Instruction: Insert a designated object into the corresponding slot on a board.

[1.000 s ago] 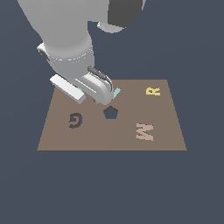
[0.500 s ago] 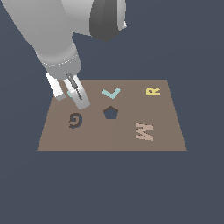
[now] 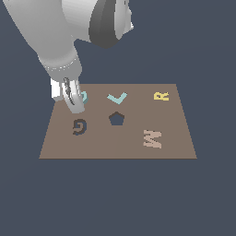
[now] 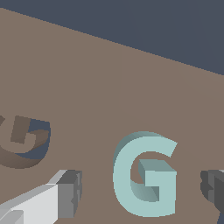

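Observation:
The light-teal G piece (image 4: 146,175) lies flat on the brown board (image 3: 115,145), near its far corner on the exterior view's left. In the exterior view only a sliver of the G piece (image 3: 84,97) shows behind the fingers. My gripper (image 3: 75,107) hangs low over it, open. In the wrist view the gripper (image 4: 140,192) straddles the piece, with one finger (image 4: 65,194) on each side and a gap between each and the letter. The dark G-shaped slot (image 3: 79,126) is just in front of the gripper; the slot (image 4: 26,140) also shows in the wrist view.
On the board are a teal checkmark piece (image 3: 117,97), a dark pentagon recess (image 3: 117,118), a yellow R (image 3: 161,96) and a tan W (image 3: 152,138). The arm's bulky links (image 3: 69,32) hang above the board's far left.
The arm has swung towards the exterior view's left, from above the checkmark to the board's far-left corner. It has come down over the teal G.

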You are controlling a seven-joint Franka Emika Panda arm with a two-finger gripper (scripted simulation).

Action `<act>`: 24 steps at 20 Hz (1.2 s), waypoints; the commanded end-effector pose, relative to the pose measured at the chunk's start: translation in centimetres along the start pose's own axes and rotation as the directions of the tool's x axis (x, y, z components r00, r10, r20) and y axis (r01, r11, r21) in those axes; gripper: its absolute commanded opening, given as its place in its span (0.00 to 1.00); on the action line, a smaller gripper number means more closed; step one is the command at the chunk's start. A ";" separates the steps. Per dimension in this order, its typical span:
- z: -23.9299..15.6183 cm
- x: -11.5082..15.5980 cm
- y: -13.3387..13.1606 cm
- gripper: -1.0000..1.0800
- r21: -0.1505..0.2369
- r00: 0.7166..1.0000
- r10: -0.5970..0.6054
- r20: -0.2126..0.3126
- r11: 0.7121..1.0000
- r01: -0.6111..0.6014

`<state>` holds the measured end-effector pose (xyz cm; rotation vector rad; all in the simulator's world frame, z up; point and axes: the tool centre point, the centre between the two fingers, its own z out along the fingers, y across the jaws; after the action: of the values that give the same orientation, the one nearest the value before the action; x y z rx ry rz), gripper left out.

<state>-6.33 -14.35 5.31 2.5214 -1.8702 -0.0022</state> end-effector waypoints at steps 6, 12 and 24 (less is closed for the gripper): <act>0.3 0.0 0.3 0.96 0.002 1.000 0.029 0.000 1.000 -0.029; 1.8 0.0 0.4 0.96 0.002 0.999 0.034 0.000 0.999 -0.034; 2.3 0.0 0.4 0.00 0.003 0.999 0.035 0.000 0.999 -0.035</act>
<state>-6.67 -14.45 3.06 2.4909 -1.9157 0.0009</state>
